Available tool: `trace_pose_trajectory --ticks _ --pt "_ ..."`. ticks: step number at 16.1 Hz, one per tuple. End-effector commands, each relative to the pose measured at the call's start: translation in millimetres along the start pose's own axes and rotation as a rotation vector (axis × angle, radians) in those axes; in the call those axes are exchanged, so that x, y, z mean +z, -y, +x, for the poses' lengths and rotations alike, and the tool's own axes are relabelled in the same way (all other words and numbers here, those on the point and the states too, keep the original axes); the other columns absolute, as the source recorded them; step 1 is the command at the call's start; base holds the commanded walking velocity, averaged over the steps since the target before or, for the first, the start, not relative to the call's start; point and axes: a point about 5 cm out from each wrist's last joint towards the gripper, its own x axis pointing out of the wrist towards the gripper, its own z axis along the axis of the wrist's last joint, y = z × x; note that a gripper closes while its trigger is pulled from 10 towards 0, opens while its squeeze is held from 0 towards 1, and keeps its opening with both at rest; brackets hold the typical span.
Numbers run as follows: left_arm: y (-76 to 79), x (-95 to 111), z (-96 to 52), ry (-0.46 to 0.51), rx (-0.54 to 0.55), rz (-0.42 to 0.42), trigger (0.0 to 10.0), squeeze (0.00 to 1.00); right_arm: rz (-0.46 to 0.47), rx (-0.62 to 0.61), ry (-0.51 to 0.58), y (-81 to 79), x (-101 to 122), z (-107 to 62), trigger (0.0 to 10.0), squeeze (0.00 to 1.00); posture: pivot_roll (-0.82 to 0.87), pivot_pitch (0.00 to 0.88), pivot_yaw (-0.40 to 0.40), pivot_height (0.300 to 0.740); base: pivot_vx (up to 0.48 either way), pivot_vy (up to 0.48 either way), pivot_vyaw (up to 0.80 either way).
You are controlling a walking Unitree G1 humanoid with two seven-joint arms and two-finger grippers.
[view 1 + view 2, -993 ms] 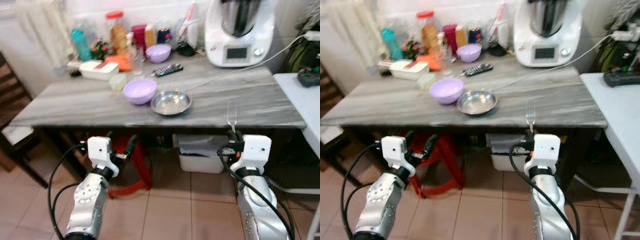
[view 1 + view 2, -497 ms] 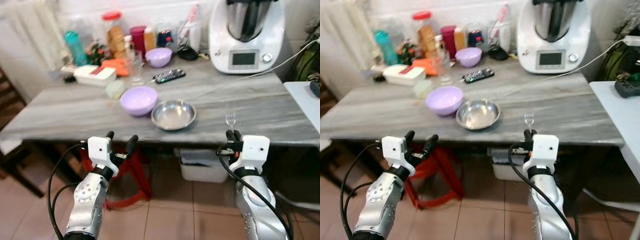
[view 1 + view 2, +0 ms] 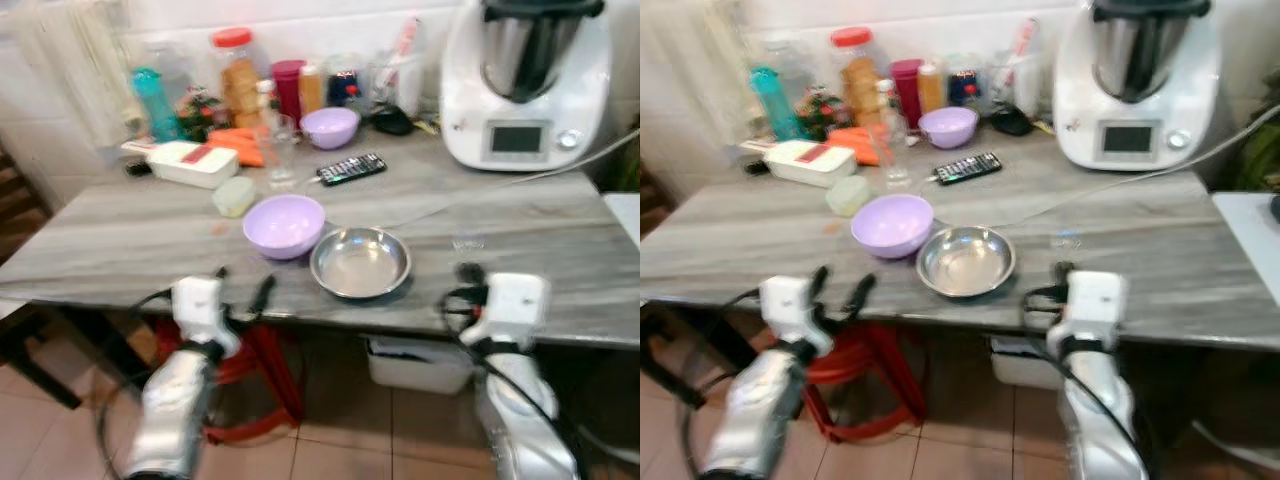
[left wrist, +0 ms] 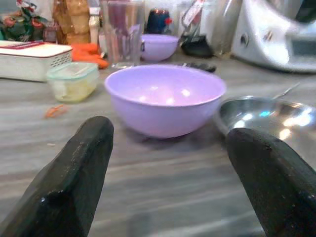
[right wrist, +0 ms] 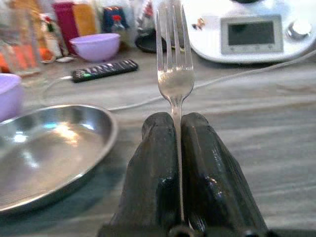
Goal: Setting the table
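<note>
One fork (image 5: pixel 174 74), silver and four-tined, is held level, tines forward, above the near table (image 3: pixel 120 240) edge, just right of the steel dish (image 3: pixel 360 263); right gripper (image 5: pixel 176 133) clenched on its handle, fingers pressed together; left gripper (image 4: pixel 168 163) spread wide, holding nothing, low at the table edge facing the lilac bowl (image 4: pixel 165 98); head views blurred.
</note>
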Motion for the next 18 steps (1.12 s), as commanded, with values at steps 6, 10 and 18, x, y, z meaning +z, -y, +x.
trace_pose_trajectory --ticks 6,10,18 --pt "6.2 -4 -12.6 -0.033 -0.157 0.003 10.0 0.0 0.043 -0.063 -0.076 9.8 -7 5.0 10.0 0.0 -0.18 0.0 0.105 0.74 0.0 0.0 0.0" --pt "14.9 -5 -16.8 -0.083 -0.353 0.02 10.0 0.0 0.068 -0.11 -0.088 20.8 -1 19.7 10.0 0.0 -0.18 0.02 0.109 0.74 0.0 0.0 0.0" --pt "26.5 0 -15.1 -0.117 -0.535 0.022 10.0 0.0 0.059 -0.113 -0.236 18.4 -8 54.4 10.0 0.0 -0.18 0.063 0.124 0.74 0.0 0.0 0.0"
